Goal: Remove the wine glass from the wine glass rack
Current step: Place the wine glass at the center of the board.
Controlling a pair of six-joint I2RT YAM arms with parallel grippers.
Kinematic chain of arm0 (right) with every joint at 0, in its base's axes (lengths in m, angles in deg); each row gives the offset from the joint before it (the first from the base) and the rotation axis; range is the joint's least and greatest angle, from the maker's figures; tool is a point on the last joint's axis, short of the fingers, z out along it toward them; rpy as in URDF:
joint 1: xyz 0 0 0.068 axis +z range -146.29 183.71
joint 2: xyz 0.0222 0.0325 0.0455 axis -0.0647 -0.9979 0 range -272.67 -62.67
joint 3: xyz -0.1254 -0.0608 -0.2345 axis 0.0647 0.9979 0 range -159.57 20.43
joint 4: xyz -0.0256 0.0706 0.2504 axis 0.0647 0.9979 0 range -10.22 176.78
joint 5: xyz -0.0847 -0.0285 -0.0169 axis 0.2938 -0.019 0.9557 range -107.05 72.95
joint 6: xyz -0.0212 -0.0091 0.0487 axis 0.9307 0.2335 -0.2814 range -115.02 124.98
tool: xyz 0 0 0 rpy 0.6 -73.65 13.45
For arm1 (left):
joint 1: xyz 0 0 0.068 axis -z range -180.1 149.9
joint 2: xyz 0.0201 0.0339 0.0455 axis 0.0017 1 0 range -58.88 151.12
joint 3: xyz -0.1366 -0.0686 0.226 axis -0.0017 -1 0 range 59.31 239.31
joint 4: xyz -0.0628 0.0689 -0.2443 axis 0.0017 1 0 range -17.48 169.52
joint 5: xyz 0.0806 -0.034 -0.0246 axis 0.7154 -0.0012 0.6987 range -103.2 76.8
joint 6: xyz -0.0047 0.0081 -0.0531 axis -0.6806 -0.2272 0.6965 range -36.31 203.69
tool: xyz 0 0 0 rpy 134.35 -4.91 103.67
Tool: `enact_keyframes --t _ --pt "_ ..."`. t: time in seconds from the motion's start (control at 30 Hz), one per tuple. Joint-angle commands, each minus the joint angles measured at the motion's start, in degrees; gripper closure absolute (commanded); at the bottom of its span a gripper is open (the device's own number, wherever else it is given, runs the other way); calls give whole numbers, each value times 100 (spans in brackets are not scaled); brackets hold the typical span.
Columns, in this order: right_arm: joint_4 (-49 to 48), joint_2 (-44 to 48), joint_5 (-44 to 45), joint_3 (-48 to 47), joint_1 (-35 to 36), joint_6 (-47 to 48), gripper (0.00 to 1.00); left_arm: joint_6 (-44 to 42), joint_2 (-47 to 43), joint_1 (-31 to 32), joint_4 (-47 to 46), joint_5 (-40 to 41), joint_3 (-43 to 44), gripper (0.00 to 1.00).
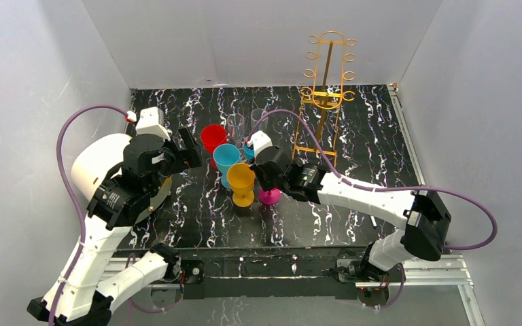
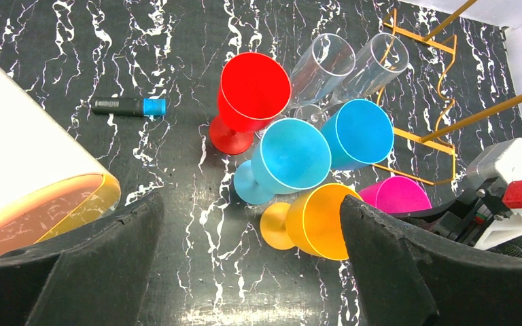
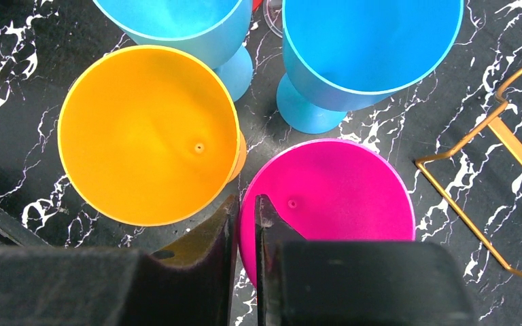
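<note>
The gold wire wine glass rack (image 1: 324, 99) stands at the back right of the table, with no glass hanging on it in view; its base wires also show in the wrist views (image 2: 482, 113) (image 3: 516, 146). A pink wine glass (image 1: 269, 197) (image 3: 340, 190) (image 2: 397, 195) stands upright on the table in front of the rack. My right gripper (image 1: 266, 178) (image 3: 245, 204) hangs over its near rim. One finger is inside the bowl and one outside, with a narrow gap on both sides of the rim. My left gripper (image 1: 190, 146) (image 2: 251, 204) is wide open and holds nothing, left of the glasses.
An orange glass (image 1: 241, 180) (image 3: 146, 132) stands right beside the pink one. Two blue glasses (image 1: 225, 159) (image 3: 374, 41), a red glass (image 1: 213, 138) (image 2: 255, 88) and two clear glasses (image 2: 326, 64) are clustered behind. A black and blue marker (image 2: 129, 106) lies at the left.
</note>
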Motion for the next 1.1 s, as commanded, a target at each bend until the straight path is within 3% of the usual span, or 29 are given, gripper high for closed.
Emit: enact_keyframes --t 0.0,0.27,0.6,0.93,1.07 --pt "23 65 181 -313 43 30 78 -33 -5 -29 44 147 20 2" --pt "194 153 14 -301 52 -22 78 -33 44 -29 41 95 12 2" --pt "-28 -46 135 -313 61 114 93 -42 91 -30 46 68 34 2" --pt "-236 -76 321 -338 66 153 92 -86 66 -29 89 164 38 2" --pt "-178 -85 262 -414 68 158 84 -94 75 -29 80 129 40 2"
